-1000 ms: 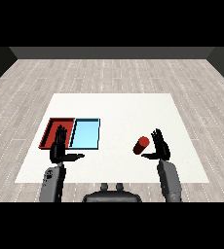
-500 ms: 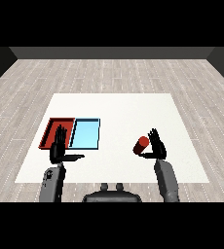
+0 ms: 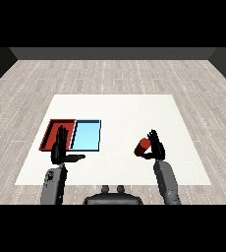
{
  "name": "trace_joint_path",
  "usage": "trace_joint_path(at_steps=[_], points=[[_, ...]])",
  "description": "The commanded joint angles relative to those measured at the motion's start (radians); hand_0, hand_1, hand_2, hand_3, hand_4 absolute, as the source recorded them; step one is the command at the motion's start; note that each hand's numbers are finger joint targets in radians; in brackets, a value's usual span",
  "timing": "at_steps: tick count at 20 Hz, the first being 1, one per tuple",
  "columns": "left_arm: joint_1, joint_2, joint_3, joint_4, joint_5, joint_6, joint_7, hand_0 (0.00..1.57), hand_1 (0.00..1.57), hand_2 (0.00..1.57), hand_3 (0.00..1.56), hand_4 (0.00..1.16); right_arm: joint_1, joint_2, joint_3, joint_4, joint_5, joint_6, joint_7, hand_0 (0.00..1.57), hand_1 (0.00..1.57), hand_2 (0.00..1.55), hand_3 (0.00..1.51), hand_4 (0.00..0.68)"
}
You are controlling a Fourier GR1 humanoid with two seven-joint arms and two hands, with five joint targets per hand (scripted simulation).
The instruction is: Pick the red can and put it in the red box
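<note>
Where the white counter [image 3: 115, 106] begins at the view's left, the red tray [image 3: 53, 129] lies with the light blue tray [image 3: 88, 135] touching its right edge, and the robot's left hand [image 3: 61, 150] hovers over the red tray's near corner, fingers straight up and thumb stuck out sideways — open, holding nothing. Moving right across a bare stretch of counter, the red can [image 3: 143, 146] sits well apart from both trays, standing upright so its round end faces the head view; I cannot tell whether it rests on the counter or is already raised. The right hand [image 3: 155, 146] is right against the can's right side, fingers mostly upright and spread, the thumb seeming to reach under or beside the can. That reads as an open hand touching the can, not yet curled round it. The risk from here, as I judge it, is in the closing: an upright can may tip or slide away from the palm toward the trays if the fingers push before they wrap. A second risk lies in the carry — the blue tray sits between can and red tray, so a short release could land it in the wrong one.
</note>
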Motion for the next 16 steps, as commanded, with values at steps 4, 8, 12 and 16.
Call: trace_joint_path(at_steps=[4, 8, 12, 16], points=[[-0.013, 0.036, 0.032, -0.039, 0.038, -0.023, 0.052, 0.00, 0.00, 0.00, 0.00, 0.00, -0.133, -0.010, -0.009, 0.160, 0.012, -0.016, -0.051, 0.00, 0.00, 0.00, 0.00, 0.000], [-0.022, 0.013, 0.028, 0.080, 0.009, -0.013, -0.059, 0.00, 0.00, 0.00, 0.00, 0.00, -0.055, -0.020, 0.014, 0.082, 0.006, -0.009, -0.030, 0.00, 0.00, 0.00, 0.00, 0.000], [0.030, -0.020, -0.035, -0.052, -0.040, 0.039, 0.010, 0.00, 0.00, 0.00, 0.00, 0.00, -0.063, -0.013, 0.016, 0.079, -0.001, -0.025, -0.015, 0.00, 0.00, 0.00, 0.00, 0.000], [0.021, 0.031, 0.034, 0.014, 0.032, -0.039, -0.030, 0.00, 0.00, 0.00, 0.00, 0.00, -0.075, -0.053, -0.002, 0.103, -0.021, 0.008, 0.008, 0.00, 0.00, 0.00, 0.00, 0.000]])
